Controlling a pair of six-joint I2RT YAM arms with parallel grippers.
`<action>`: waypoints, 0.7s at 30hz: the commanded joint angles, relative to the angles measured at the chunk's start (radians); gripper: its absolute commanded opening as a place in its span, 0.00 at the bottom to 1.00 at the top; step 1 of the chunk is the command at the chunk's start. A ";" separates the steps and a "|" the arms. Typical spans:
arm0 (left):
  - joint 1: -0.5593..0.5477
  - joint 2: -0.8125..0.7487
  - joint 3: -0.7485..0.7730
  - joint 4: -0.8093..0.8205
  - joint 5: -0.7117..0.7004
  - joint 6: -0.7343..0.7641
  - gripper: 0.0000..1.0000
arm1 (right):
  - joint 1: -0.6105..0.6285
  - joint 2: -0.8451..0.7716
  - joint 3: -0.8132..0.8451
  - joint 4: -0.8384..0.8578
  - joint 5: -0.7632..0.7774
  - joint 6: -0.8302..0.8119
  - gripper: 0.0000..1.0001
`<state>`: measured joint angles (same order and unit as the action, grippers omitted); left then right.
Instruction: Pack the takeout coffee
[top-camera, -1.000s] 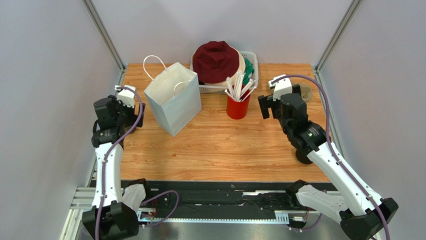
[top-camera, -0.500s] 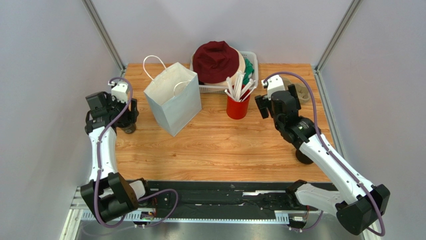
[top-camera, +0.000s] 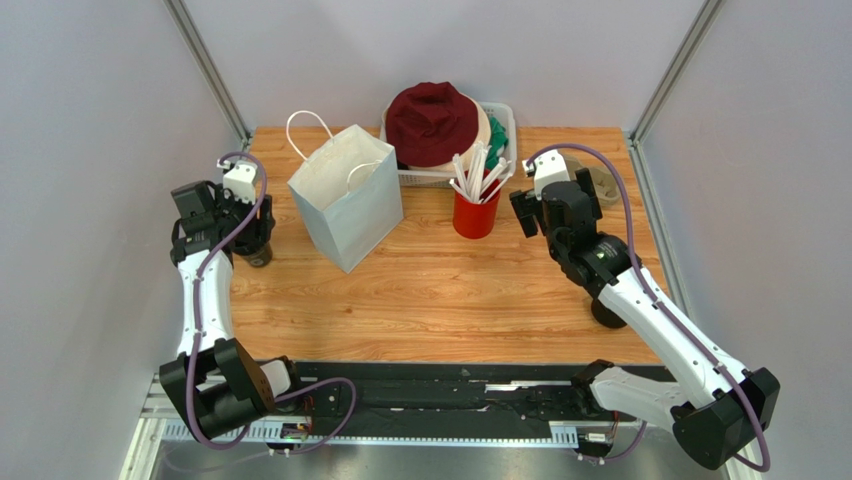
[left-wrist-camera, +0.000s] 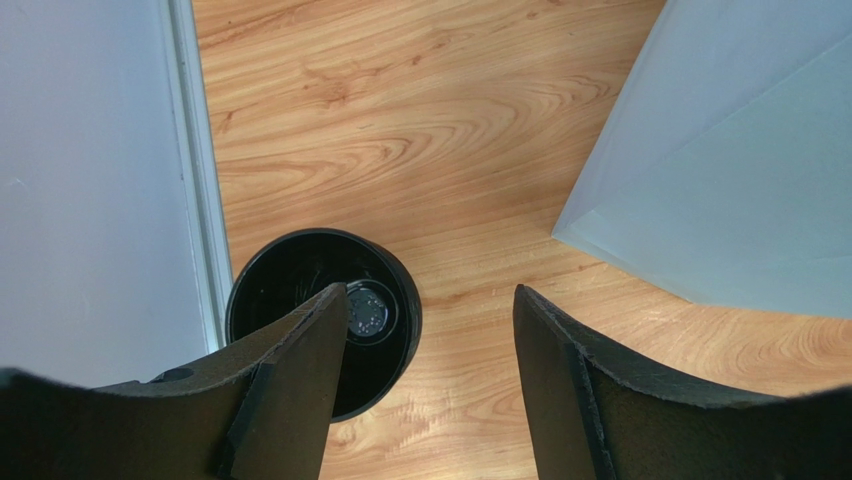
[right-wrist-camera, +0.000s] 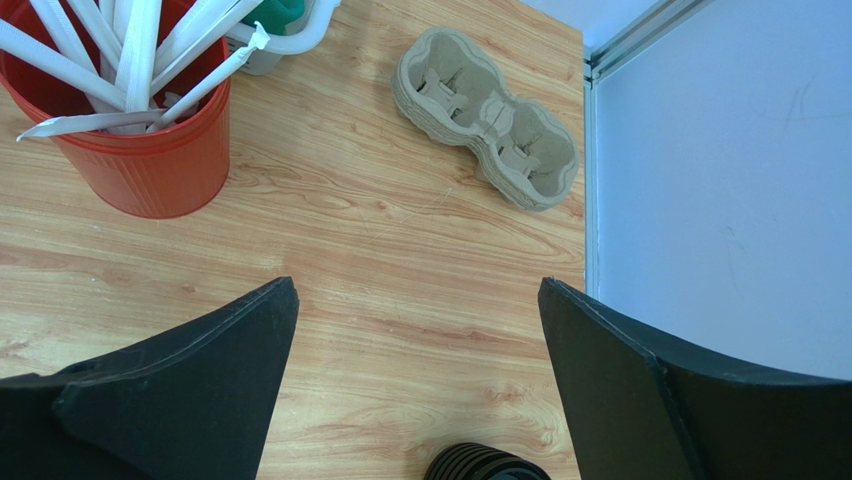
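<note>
Wooden table (top-camera: 450, 300) carries the dark coffee cup (left-wrist-camera: 300, 265) just left of the paper bag (top-camera: 345, 195). The left gripper (left-wrist-camera: 428, 295), jaws partly apart, hangs over its rim. The right gripper (right-wrist-camera: 417, 290) gapes wide, empty. Grasping step, I judge: next, pinch, lift, lower into bag.

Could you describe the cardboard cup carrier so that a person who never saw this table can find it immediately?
Look at the far right corner of the wooden table, past the red cup full of white straws. The cup carrier lies flat there, close to the right wall. It alone is pale brown pulp, shaped like a figure eight with two round wells.
</note>
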<state>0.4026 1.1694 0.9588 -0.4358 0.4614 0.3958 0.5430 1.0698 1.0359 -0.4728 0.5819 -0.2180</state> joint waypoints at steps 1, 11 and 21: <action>0.010 -0.002 0.014 0.048 0.006 -0.003 0.70 | 0.006 -0.019 0.016 0.037 0.029 -0.003 0.98; 0.010 -0.030 -0.040 0.052 -0.033 0.046 0.69 | 0.006 0.002 0.010 0.059 0.061 -0.012 0.98; 0.010 0.022 -0.051 0.072 -0.070 0.071 0.61 | 0.006 0.002 0.004 0.062 0.062 -0.021 0.98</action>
<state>0.4026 1.1694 0.9112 -0.4118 0.4049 0.4297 0.5430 1.0786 1.0351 -0.4545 0.6209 -0.2291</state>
